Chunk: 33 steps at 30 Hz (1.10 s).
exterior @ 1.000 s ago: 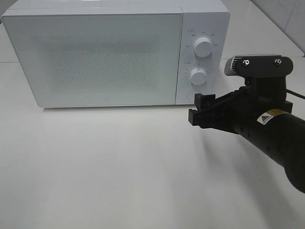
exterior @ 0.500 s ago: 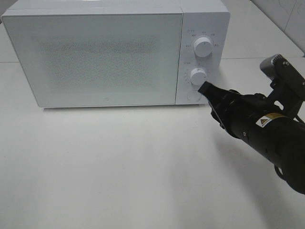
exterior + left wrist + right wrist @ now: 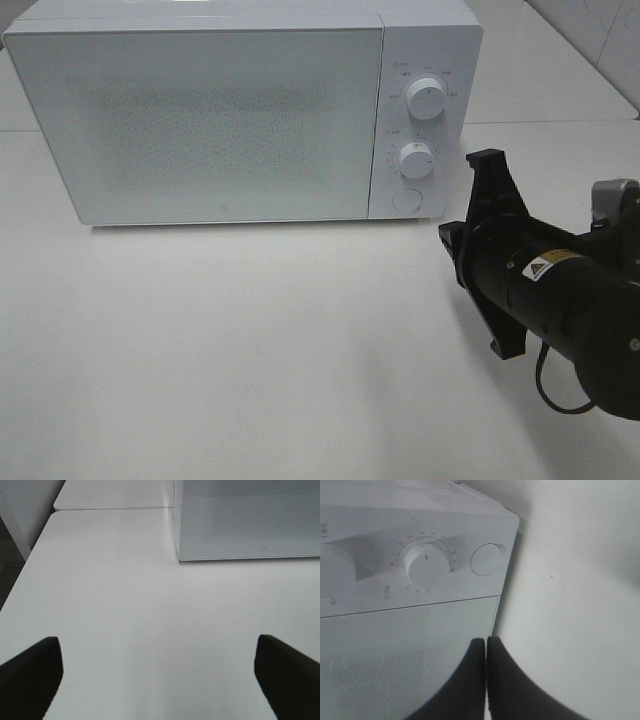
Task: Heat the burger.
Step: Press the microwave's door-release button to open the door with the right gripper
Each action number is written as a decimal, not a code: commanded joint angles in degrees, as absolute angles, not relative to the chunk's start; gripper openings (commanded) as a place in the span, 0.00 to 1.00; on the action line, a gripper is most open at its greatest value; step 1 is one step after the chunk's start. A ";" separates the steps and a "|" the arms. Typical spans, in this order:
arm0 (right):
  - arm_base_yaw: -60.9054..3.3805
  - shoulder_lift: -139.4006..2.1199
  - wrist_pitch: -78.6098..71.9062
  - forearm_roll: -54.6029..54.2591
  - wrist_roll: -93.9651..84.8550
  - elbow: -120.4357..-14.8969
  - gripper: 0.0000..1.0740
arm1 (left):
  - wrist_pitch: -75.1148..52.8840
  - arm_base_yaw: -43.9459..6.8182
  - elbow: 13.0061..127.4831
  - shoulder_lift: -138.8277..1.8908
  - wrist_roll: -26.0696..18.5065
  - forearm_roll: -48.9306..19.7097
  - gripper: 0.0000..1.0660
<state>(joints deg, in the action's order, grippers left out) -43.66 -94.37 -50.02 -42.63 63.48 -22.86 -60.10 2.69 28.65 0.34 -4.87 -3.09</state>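
Observation:
The burger is not in view in any frame. The white microwave (image 3: 200, 120) stands at the back of the table with its door closed; what is inside is hidden. My right gripper (image 3: 450, 240) is shut and empty, a short way right of and in front of the control panel. In the right wrist view its fingers (image 3: 475, 680) press together, pointing at the microwave's lower right corner, near the lower knob (image 3: 426, 566) and the round button (image 3: 486, 559). My left gripper (image 3: 157, 645) is open and empty over bare table, in front of the microwave (image 3: 250, 520).
The control panel has an upper knob (image 3: 427, 98), a lower knob (image 3: 416, 159) and a round button (image 3: 405, 199). The white table (image 3: 250, 340) spreads in front of the microwave. The table's left edge (image 3: 30, 560) shows in the left wrist view.
My right gripper has not reached the microwave's round button yet; its arm has shifted slightly to the left and down. Its wrist has rolled. The microwave door stays closed.

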 commanded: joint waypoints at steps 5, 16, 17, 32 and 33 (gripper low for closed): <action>-42.11 -99.92 -52.08 -38.22 70.99 -25.90 0.00 | -59.53 2.92 28.48 1.26 -4.64 -3.21 0.90; -35.75 -107.20 -51.85 -31.00 76.60 -32.60 0.00 | -59.53 2.92 28.48 1.26 -4.64 -3.21 0.90; -34.72 -108.69 -51.85 -31.00 76.60 -33.86 0.00 | -59.53 2.92 28.48 1.26 -4.64 -3.21 0.90; -31.40 -115.51 -50.13 -29.68 77.52 -42.00 0.00 | -59.53 2.92 28.48 1.26 -4.64 -3.21 0.90; -31.40 -116.43 -49.22 -29.56 77.92 -43.20 0.00 | -59.53 2.92 28.48 1.26 -4.64 -3.21 0.90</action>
<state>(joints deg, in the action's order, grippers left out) -31.68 -116.25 -49.90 -30.48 77.41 -42.57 -60.10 2.69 28.65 0.34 -4.87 -3.09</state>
